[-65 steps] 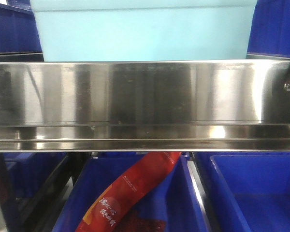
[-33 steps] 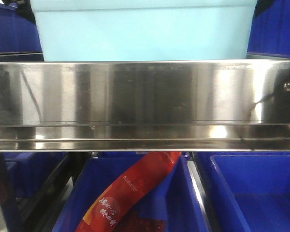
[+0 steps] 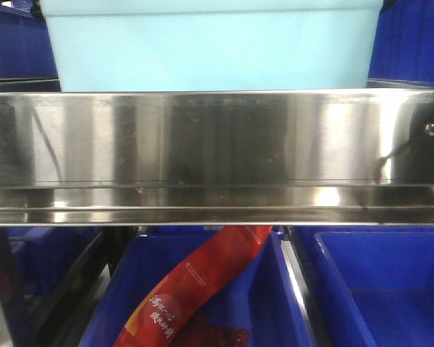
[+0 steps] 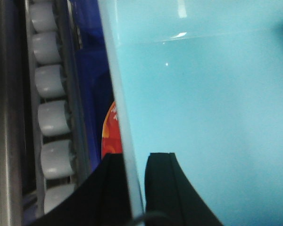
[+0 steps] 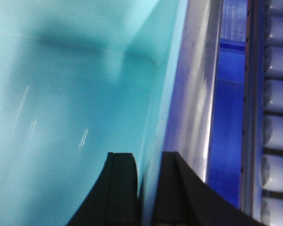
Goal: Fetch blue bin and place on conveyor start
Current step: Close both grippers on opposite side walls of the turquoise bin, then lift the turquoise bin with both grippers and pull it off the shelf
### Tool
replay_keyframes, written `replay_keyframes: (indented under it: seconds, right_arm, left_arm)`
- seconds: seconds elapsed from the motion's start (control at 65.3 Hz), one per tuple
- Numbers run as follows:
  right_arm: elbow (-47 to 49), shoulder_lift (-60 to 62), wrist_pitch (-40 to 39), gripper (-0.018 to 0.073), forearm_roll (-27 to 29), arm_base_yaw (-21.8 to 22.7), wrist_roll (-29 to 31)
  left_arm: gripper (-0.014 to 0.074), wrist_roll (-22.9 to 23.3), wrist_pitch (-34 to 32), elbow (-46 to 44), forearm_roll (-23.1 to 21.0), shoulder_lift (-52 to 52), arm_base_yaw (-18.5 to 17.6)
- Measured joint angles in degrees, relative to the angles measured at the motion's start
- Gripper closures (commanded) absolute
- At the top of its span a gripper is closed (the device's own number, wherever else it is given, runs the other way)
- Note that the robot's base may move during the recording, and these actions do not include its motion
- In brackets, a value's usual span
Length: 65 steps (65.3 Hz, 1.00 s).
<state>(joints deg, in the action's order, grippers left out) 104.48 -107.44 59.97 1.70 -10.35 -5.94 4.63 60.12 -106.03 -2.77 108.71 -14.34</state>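
Blue bin: above and behind the stainless steel shelf rail, which hides its base.
Left gripper: jaws clamped on the bin's side wall, one finger inside, one outside.
Right gripper: jaws clamped on the opposite wall, straddling the rim the same way.
Rollers: white row near the bin's left side.
Lower level: dark blue bins; a red packet lies in the middle one.

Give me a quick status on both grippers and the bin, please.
Left gripper jaws clamped on blue bin wall. Right gripper same, opposite wall. Bin behind steel shelf rail; rail may block a straight pull-out.
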Motion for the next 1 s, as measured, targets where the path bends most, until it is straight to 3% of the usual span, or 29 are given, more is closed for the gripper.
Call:
replay_keyframes:
  seconds: [0.398,0.628,0.995]
  right_arm:
    - [0.0,14.5,1.4,0.0711,1.1,-0.3,-0.3]
    - [-0.7,22.3,7.0,0.0711,2.6,-1.3,-0.6]
    - [-14.8,31.4,3.8,0.0711,3.9,-2.4,-1.0]
  left_arm:
    - [0.0708,0.2,2.7,-1.2,-0.5,-13.4,-0.1]
    - [0.0708,0.6,9.3,-0.9,-1.8,-21.0,-0.4]
    - [0.0708,0.7,10.3,11.5,-4.0,-27.4,-1.5]
